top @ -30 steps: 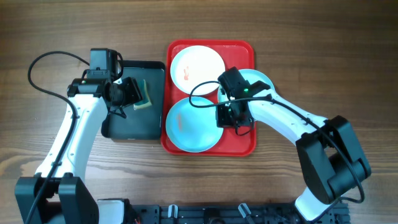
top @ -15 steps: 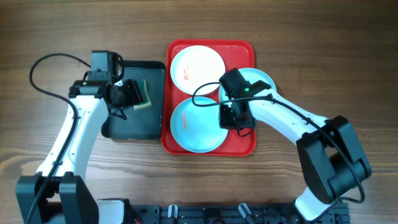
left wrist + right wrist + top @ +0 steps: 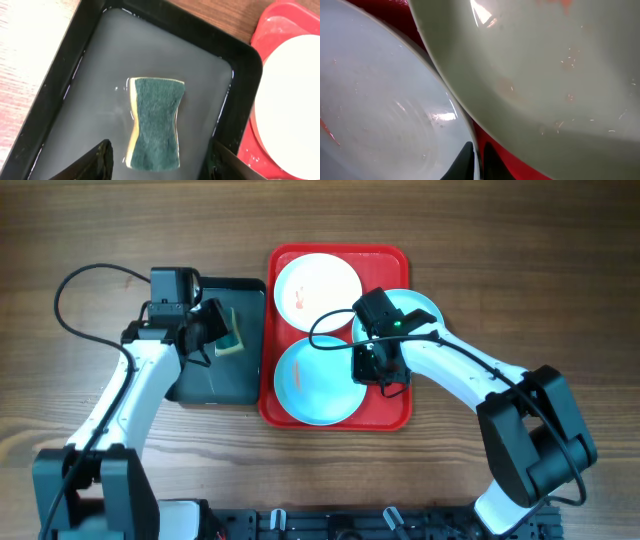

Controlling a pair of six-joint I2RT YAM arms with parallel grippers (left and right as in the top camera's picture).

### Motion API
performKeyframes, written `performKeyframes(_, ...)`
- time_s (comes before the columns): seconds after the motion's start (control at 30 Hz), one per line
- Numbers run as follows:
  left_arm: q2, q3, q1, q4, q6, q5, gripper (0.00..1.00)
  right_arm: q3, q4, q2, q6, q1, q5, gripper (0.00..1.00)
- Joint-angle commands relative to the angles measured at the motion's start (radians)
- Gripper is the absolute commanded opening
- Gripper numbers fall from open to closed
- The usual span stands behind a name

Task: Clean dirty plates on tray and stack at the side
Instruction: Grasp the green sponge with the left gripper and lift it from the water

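The red tray [image 3: 395,258] holds three plates: a white plate [image 3: 318,288] with orange smears at the back, a pale blue plate [image 3: 312,382] at the front, and another pale blue plate [image 3: 420,310] at the right, partly under my right arm. My right gripper [image 3: 366,370] is shut on the front blue plate's right rim. In the right wrist view its fingers [image 3: 477,162] pinch that rim [image 3: 385,100], with another plate [image 3: 545,65] beside it. My left gripper [image 3: 218,330] is open above the sponge [image 3: 233,333]; in the left wrist view its fingers [image 3: 162,167] straddle the sponge's near end [image 3: 156,122].
A black tray [image 3: 215,380] holding shallow water stands left of the red tray; its rim shows in the left wrist view [image 3: 240,45]. The green-and-yellow sponge lies in it. The white plate [image 3: 292,100] and the red tray's edge [image 3: 265,30] lie to its right. Bare wooden table surrounds both trays.
The front blue plate has slid slightly to the right in my right gripper's hold. My left arm has shifted a little toward the sponge.
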Motion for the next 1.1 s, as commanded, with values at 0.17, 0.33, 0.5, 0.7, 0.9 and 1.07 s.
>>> performKeyframes(0.17,0.151,-0.008,-0.031,0.076,-0.003,-0.013,0.56,-0.003,0.005,0.014,0.014,-0.005,0.017,0.09)
performKeyframes(0.33,0.186,-0.008,-0.034,0.093,-0.003,-0.014,0.52,-0.003,0.005,0.014,0.015,-0.005,0.017,0.09)
performKeyframes(0.5,0.211,-0.008,-0.034,0.114,-0.003,-0.014,0.52,-0.003,0.009,0.014,0.015,-0.005,0.017,0.09)
performKeyframes(0.7,0.255,-0.008,-0.040,0.116,-0.002,-0.014,0.42,-0.003,0.013,0.014,0.015,-0.005,0.017,0.09)
performKeyframes(0.9,0.256,-0.008,-0.040,0.123,0.001,-0.014,0.19,-0.003,0.013,0.014,0.014,-0.005,0.017,0.09)
performKeyframes(1.07,0.256,-0.008,-0.040,0.123,0.001,-0.014,0.37,-0.003,0.012,0.014,0.014,-0.005,0.017,0.09)
